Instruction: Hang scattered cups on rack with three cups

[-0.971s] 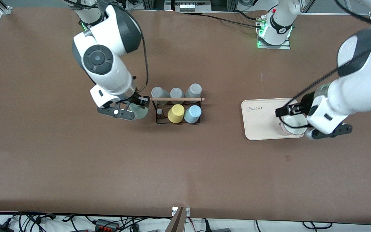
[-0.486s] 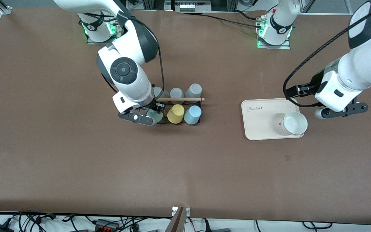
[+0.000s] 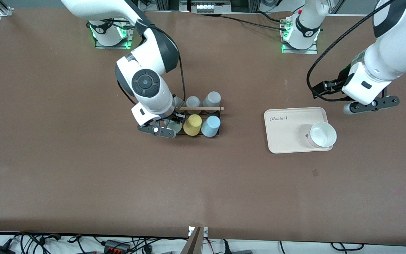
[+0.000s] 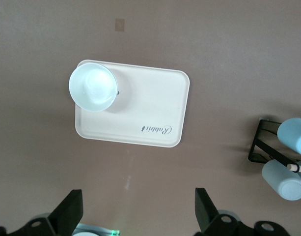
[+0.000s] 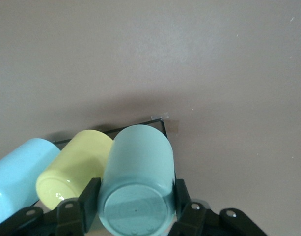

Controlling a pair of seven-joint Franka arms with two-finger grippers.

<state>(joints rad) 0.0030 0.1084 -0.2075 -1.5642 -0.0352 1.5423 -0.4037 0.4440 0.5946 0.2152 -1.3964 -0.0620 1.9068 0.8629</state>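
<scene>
- Nearest the front camera on the brown surface (image 3: 203,183) sits a cream tray (image 3: 284,135). A white bowl-shaped cup (image 3: 322,134) stands upright on the tray's corner toward the left arm's end.
- A second ago the left hand (image 3: 370,106) was down at this white cup; now it has lifted away and hovers over bare surface just beside the tray. Its wrist view shows the two fingers spread wide with nothing between them. This suggests the left arm has finished with that cup and is waiting.
- Farther from the camera, toward the middle, stands the rack (image 3: 195,121), a black wire stand with a wooden rod (image 3: 199,108) across its top. On its nearer row a yellow cup (image 3: 192,124) and a blue cup (image 3: 210,125) already sit tipped on their pegs.
- The right hand (image 3: 158,129) has carried the mint green cup (image 5: 136,182) from open surface beside the rack to the rack's end toward the right arm. Its fingers are closed on the cup's sides; the cup lies tilted beside the yellow one.
- My reading: the last cup is at its peg and only needs seating and releasing.
- On the farther row, three grey cups (image 3: 203,100) show; the right arm partly covers the third.
- The peg under the mint cup is hidden, so whether the cup is already on it cannot be told.
</scene>
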